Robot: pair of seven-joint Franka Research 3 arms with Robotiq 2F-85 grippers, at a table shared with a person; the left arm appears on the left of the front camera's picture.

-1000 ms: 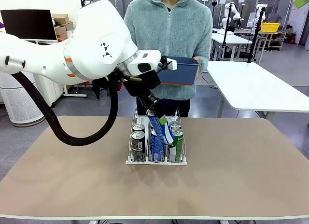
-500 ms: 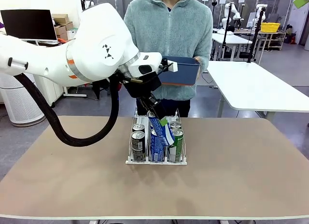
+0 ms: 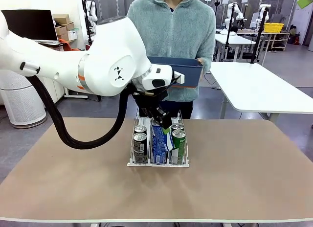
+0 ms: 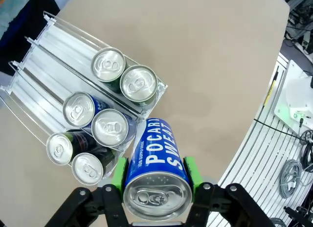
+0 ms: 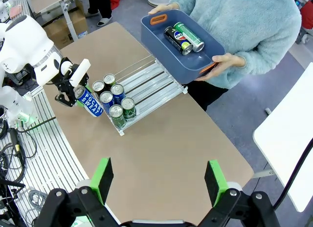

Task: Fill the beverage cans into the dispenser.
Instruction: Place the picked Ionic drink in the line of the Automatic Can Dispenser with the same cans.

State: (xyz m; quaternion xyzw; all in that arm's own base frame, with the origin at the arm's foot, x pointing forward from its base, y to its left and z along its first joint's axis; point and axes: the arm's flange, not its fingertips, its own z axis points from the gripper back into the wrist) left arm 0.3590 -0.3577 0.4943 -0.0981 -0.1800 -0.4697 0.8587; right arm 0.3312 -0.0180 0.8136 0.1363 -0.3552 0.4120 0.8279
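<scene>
can label: "pocari sweat" | left hand clenched on can | right hand released

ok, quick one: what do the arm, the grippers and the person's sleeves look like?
The left arm is glossy white with rounded joints, an orange ring, black triangle marks and a black ribbed hose. The left gripper and right gripper are black with green pads. The person's sleeves are pale grey-green fleece.

Right gripper jaws wide above bench. Left gripper grips blue can beside dispenser; person holds blue bin, two cans.
</scene>
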